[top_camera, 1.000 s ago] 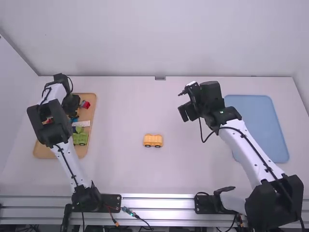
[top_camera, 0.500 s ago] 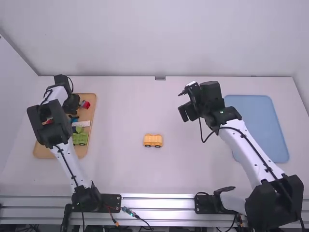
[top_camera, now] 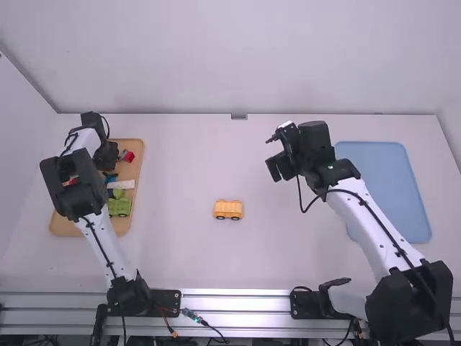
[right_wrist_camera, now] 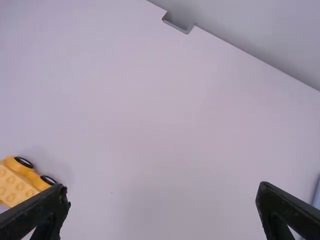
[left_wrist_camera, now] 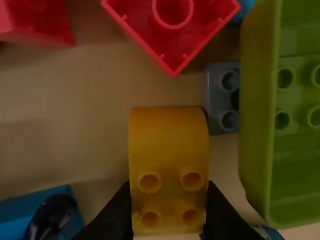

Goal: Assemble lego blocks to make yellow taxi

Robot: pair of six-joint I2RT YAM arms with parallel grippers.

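My left gripper [top_camera: 108,155] is over the far part of the wooden tray [top_camera: 134,173]. In the left wrist view, a yellow block with a curved top [left_wrist_camera: 169,145] stands between the fingers of my left gripper [left_wrist_camera: 169,217], which touch it on both sides: the gripper is shut on it. On the middle of the table is the yellow car base with black wheels [top_camera: 228,210]; the right wrist view has the car base [right_wrist_camera: 15,185] at its left edge. My right gripper [top_camera: 276,167] hangs above the table, beyond and right of the base. Nothing is between the spread fingers of my right gripper [right_wrist_camera: 162,202].
Around the yellow block lie red pieces [left_wrist_camera: 172,30], a grey brick [left_wrist_camera: 223,98], a green piece [left_wrist_camera: 295,140] and a blue piece [left_wrist_camera: 37,215]. A green car [top_camera: 119,205] and a white brick [top_camera: 122,184] share the tray. A blue tray [top_camera: 389,191] lies at the right.
The left arm's wrist has shifted very slightly over the tray since a second ago. My right arm and the car base have kept still.
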